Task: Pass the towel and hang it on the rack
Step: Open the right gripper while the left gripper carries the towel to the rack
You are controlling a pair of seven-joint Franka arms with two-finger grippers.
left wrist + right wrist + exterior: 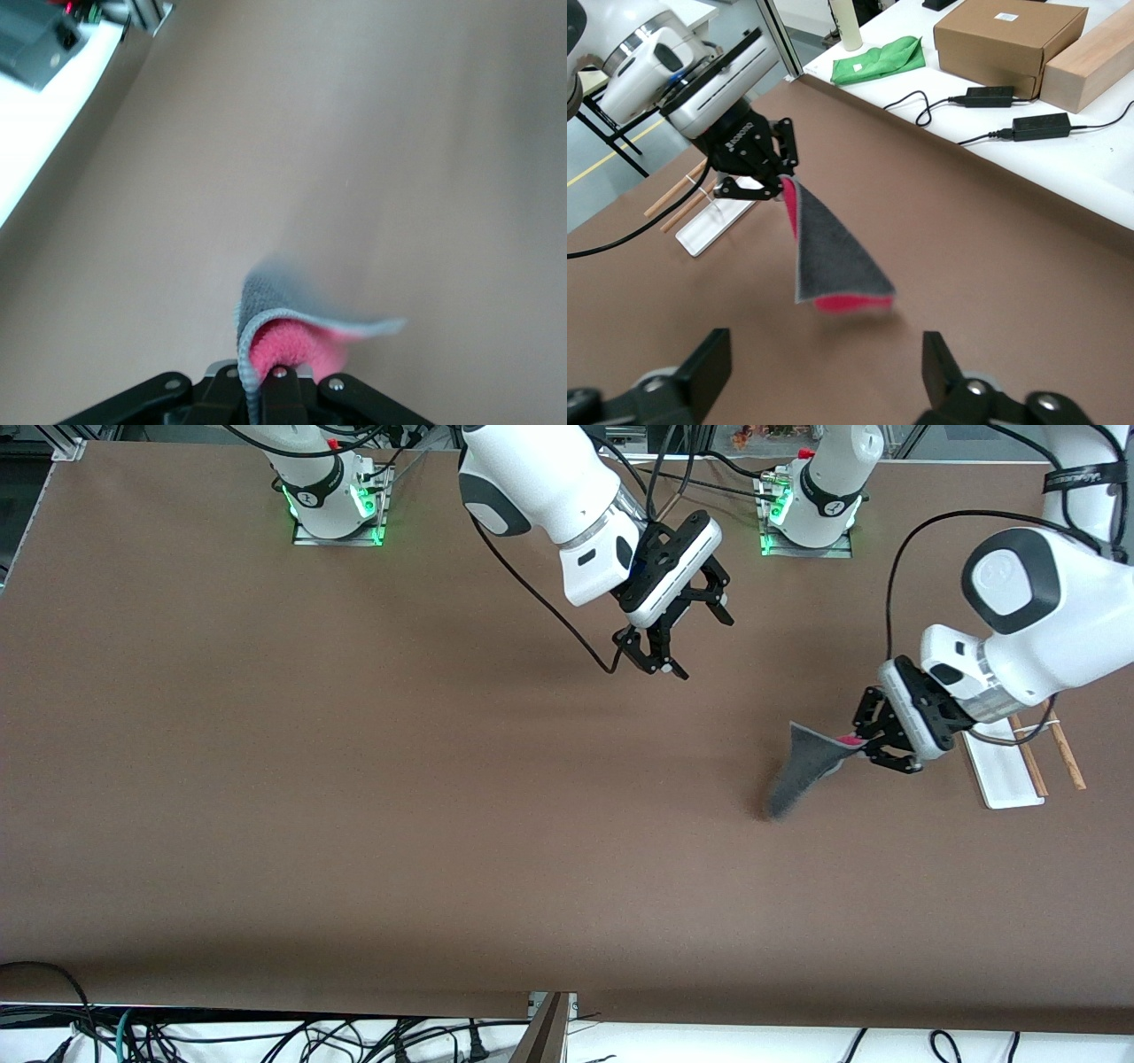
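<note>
The towel [802, 771] hangs in the air by one corner, dark grey outward with its pink-red side showing at the fold [828, 257] [297, 341]. My left gripper [864, 746] [276, 379] is shut on that corner, over the table beside the rack. The rack [1005, 771] has a white base and two thin wooden rods [1067, 757] and stands toward the left arm's end of the table [709, 226]. My right gripper [700, 642] [826, 363] is open with nothing between its fingers. It hovers over the table's middle, apart from the towel, facing it and the left gripper [757, 164].
The brown table [354, 824] spreads wide toward the right arm's end. A white bench [1063, 150] past the table's edge holds a cardboard box [1005, 40], a green cloth [877, 62] and power adapters [1041, 127]. Cables [266, 1036] lie below the table's front edge.
</note>
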